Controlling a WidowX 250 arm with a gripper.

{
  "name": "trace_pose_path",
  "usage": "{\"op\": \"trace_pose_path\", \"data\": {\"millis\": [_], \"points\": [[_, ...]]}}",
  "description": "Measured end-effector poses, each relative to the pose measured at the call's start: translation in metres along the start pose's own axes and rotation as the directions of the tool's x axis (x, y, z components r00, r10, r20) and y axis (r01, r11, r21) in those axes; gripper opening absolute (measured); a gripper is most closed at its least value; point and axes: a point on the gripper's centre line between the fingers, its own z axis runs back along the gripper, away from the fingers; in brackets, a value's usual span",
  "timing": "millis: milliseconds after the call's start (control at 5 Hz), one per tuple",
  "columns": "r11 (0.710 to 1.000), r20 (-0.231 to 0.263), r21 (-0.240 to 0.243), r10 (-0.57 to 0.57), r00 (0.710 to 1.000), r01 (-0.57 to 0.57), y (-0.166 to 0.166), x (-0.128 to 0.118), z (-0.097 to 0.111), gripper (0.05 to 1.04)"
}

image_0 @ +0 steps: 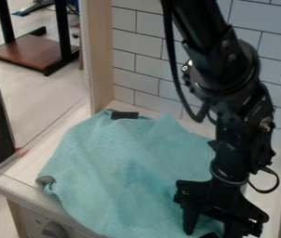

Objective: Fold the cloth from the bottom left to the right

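The teal cloth (121, 172) lies rumpled on the table (26, 168), most of it spreading toward 10 and 11 o'clock from the end effector (211, 229). The end effector hangs at the cloth's 4 to 5 o'clock side, pointing down, its two fingers spread apart with teal fabric visible between them; whether they touch it, I can't tell. Toward 7 o'clock the cloth drapes over the table's front edge. A dark patch (45, 180) marks its 9 o'clock corner, and a black rectangular piece (125, 115) sits at its 12 o'clock edge.
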Motion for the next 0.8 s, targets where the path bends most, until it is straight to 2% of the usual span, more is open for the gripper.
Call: {"op": "trace_pose_path", "data": {"millis": [200, 400, 800], "points": [[1.0, 0.011, -0.002, 0.001, 1.0, -0.001, -0.0002, 0.0017, 0.0004, 0.436], [1.0, 0.011, -0.005, 0.007, 1.0, -0.006, -0.0005, 0.0012, -0.0001, 0.297], [1.0, 0.001, 0.002, -0.012, 1.0, 0.012, 0.0006, -0.0005, 0.0008, 0.129]]}}
